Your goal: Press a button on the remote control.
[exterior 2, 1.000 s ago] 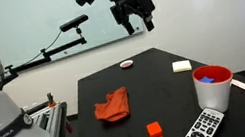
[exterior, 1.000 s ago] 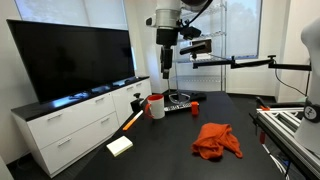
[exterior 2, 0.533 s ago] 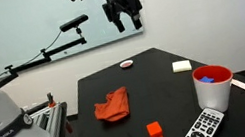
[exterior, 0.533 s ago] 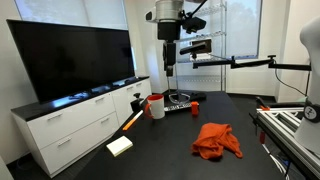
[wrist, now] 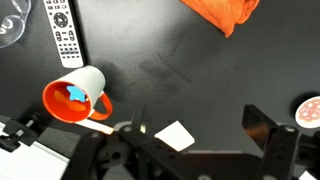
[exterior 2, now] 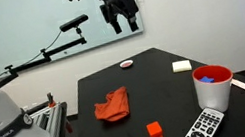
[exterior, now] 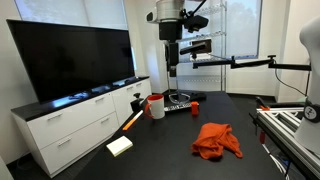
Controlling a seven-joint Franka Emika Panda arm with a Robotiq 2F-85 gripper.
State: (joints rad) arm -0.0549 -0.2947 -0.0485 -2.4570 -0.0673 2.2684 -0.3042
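Observation:
The remote control (exterior 2: 205, 127) is a flat white slab with dark buttons near the table's front edge; it also shows in the wrist view (wrist: 63, 31) at top left and in an exterior view (exterior: 180, 104) at the far end of the table. My gripper (exterior 2: 122, 19) hangs high above the table, open and empty; it also shows in an exterior view (exterior: 172, 67). In the wrist view its two fingers (wrist: 200, 128) stand wide apart, far above the table.
A red-and-white cup (exterior 2: 213, 87) holding something blue stands beside the remote. An orange cloth (exterior 2: 112, 106), a small red block (exterior 2: 155, 134), a white pad (exterior 2: 181, 65) and a small round dish (exterior 2: 128, 64) lie on the black table. A monitor (exterior: 70, 58) stands on white cabinets.
My gripper has moved mostly level, still high above the table, over the last second. Nothing on the table has moved.

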